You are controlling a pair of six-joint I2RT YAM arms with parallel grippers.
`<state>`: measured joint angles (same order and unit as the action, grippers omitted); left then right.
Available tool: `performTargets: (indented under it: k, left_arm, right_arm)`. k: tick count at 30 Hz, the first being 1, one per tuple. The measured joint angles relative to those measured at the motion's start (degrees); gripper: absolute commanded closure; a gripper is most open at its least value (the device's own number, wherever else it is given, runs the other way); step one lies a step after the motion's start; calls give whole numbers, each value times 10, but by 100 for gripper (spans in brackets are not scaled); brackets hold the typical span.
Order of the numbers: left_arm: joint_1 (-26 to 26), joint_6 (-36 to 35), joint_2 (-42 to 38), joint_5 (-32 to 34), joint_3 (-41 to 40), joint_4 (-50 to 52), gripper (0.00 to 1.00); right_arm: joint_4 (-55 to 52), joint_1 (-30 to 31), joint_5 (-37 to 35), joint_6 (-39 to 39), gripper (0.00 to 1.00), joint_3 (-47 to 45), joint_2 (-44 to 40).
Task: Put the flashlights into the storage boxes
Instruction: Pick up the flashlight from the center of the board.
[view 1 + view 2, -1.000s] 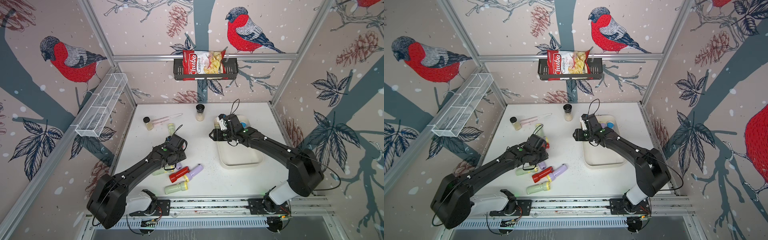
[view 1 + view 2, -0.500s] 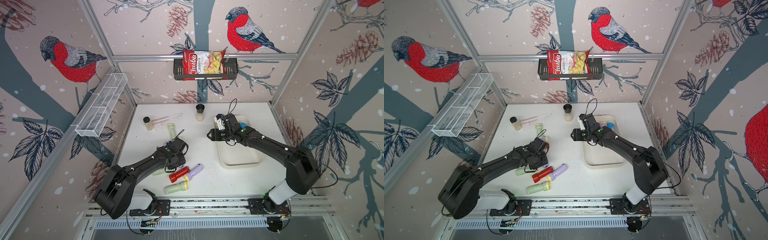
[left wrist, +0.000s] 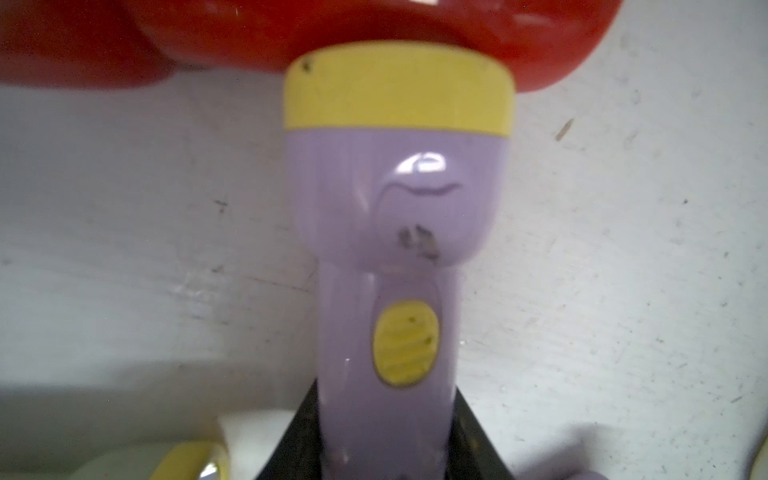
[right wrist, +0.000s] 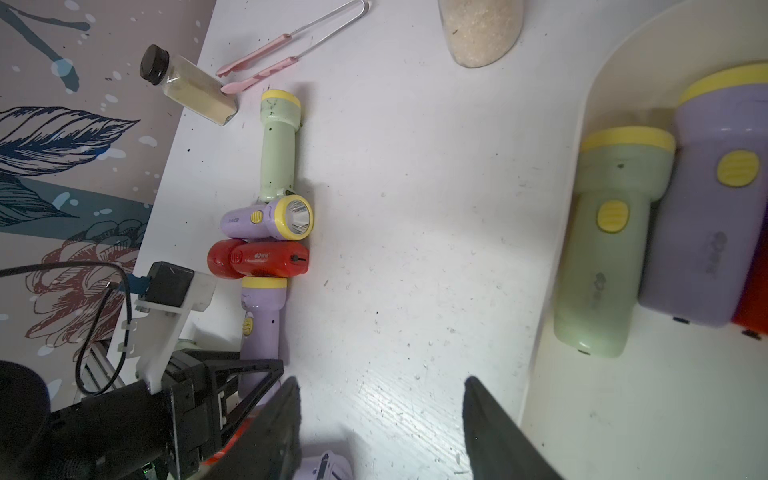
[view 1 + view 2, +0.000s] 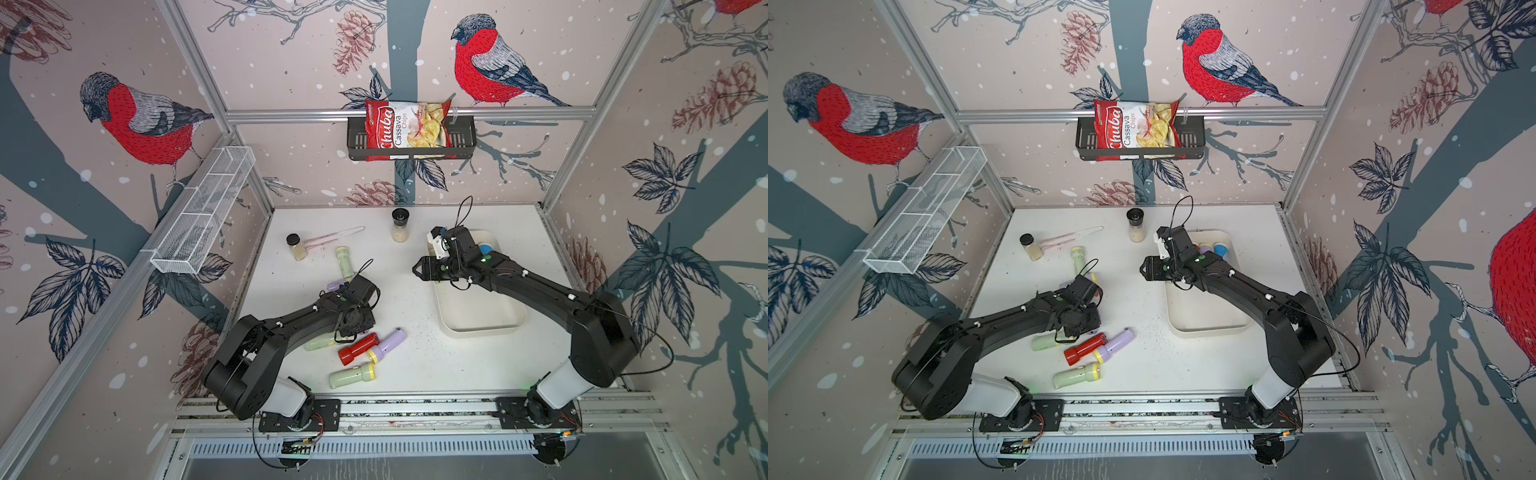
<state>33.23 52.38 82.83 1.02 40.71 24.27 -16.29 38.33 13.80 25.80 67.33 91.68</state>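
The left gripper (image 3: 386, 419) squeezes the handle of the lilac flashlight (image 3: 395, 208) on the table (image 3: 166, 208), well away from the tray (image 4: 623, 415). The right gripper (image 4: 380, 399) has its fingers wide apart, holding nothing, just beside the tray.

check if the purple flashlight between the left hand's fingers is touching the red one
Touching. In the right wrist view the purple flashlight butts its yellow rim against the red flashlight, with no table showing between them.

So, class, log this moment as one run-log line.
left end effector: gripping lilac flashlight on table | right end effector: open, empty, beside tray | task: unfinished
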Motion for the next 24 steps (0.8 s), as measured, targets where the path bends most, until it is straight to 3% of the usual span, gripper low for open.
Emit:
performTargets:
  k: [12, 19, 24]
  left_arm:
    - [36, -96, -50, -27, 36, -96, 76]
    - [37, -189, -108, -123, -35, -293, 77]
    - [37, -250, -118, -207, -78, -443, 81]
  right_arm:
    - [91, -9, 6, 12, 37, -96, -104]
    - [195, -28, 20, -5, 35, -206, -234]
    - [258, -82, 66, -37, 35, -255, -303]
